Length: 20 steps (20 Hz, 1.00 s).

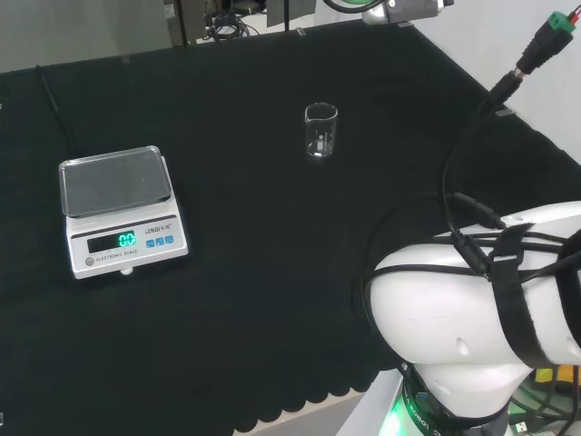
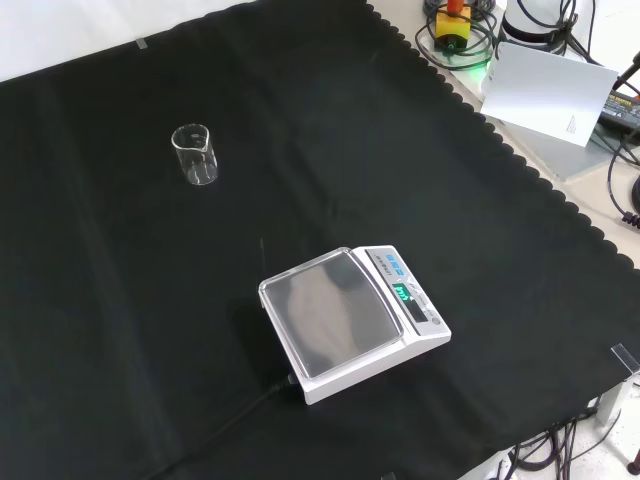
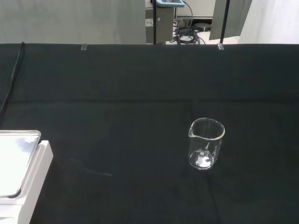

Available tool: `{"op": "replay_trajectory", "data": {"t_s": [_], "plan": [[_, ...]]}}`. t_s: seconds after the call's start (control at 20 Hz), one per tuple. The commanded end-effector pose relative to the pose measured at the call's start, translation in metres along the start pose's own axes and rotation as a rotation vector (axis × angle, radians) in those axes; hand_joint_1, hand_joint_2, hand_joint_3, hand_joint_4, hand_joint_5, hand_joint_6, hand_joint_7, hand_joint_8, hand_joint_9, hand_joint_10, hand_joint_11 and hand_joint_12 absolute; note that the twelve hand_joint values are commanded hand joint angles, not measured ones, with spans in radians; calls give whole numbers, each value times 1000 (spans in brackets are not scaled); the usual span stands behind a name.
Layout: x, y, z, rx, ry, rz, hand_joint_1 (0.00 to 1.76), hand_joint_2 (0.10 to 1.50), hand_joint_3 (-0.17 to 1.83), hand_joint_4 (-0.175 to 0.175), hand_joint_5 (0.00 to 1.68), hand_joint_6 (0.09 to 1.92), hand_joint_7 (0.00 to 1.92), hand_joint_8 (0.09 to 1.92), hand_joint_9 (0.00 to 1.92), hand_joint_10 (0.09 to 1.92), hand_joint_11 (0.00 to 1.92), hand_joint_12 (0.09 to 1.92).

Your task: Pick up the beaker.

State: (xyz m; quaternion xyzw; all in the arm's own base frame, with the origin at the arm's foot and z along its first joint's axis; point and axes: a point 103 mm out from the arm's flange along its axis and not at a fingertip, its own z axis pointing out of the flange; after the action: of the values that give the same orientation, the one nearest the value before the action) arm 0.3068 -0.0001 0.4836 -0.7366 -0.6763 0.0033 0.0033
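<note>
Glossy white rounded arm link — smooth plastic shell, two small dark screw holes on its underside. Black strap wrapped round it, thin black cables running over — green glow at the base below.

White arm link low, wrapped in cables

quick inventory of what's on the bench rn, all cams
beaker: one, clear glass, upright on the cloth, apart from the scale; right of the scale in the head view, upper left in the front view.
scale: one, white with a grey pan and lit green display, left in the head view, centre in the front view.
cloth: one, black, covering the bench.
cable: one, black, on the cloth beyond the scale in the head view.
arm link: white, wrapped with black cables, lower right of the head view.
</note>
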Motion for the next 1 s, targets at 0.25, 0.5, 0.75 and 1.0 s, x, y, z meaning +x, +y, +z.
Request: {"op": "replay_trajectory", "data": {"t_s": [0.25, 0.5, 0.75, 1.0], "plan": [[-12, -2, 2, -8, 8, -9, 485, 657, 259, -18, 165, 87, 4, 676, 23, 825, 0, 1281], [-14, 12, 12, 20, -10, 3, 486, 659, 254, -19, 166, 87, 4, 673, 19, 829, 0, 1276], [4, 70, 48, 47, -12, 0, 487, 662, 248, -18, 150, 87, 4, 672, 17, 833, 0, 1272], [-9, 116, 84, 72, 2, -14, 492, 666, 238, -15, 116, 87, 0, 660, 9, 837, 0, 1266]]}}
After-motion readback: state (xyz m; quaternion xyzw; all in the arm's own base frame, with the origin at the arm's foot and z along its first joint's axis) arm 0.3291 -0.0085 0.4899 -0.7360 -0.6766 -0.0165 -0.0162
